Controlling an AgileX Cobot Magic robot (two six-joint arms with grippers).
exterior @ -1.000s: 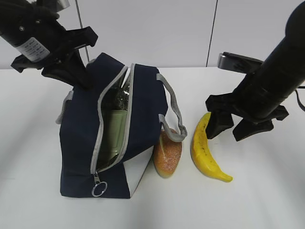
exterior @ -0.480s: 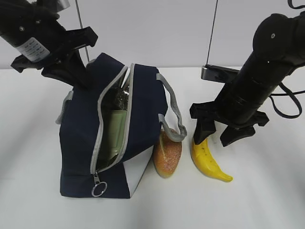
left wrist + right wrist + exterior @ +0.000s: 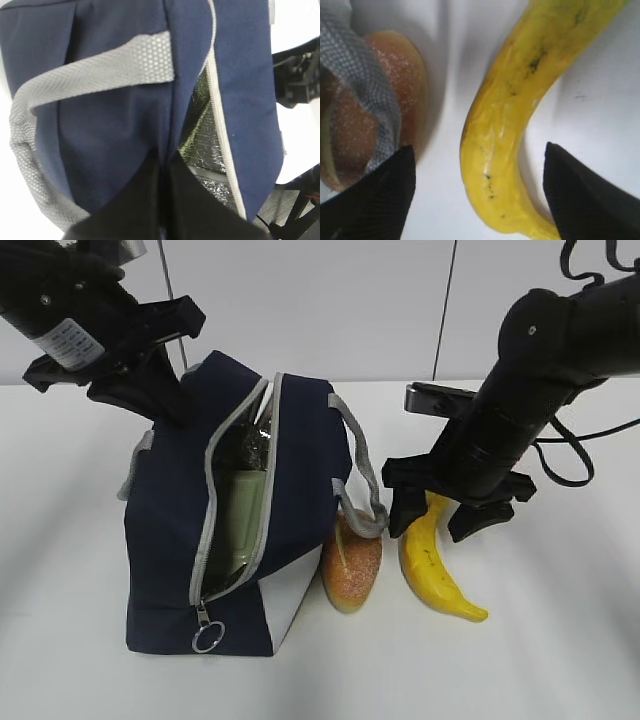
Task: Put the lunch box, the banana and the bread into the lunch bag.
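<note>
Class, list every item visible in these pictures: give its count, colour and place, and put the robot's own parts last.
lunch bag: one, navy blue with grey zipper and handles, left on the table, unzipped.
lunch box: one, sage-green lid, inside the bag's opening.
ring pull: one, metal, at the zipper's lower end.
bread: one, golden-brown, on the table just right of the bag, under a handle.
banana: one, yellow, on the table right of the bread.
table: one, white.
left claw: black, shut on the bag's upper edge.
right claw: black, open, astride the banana.
</note>
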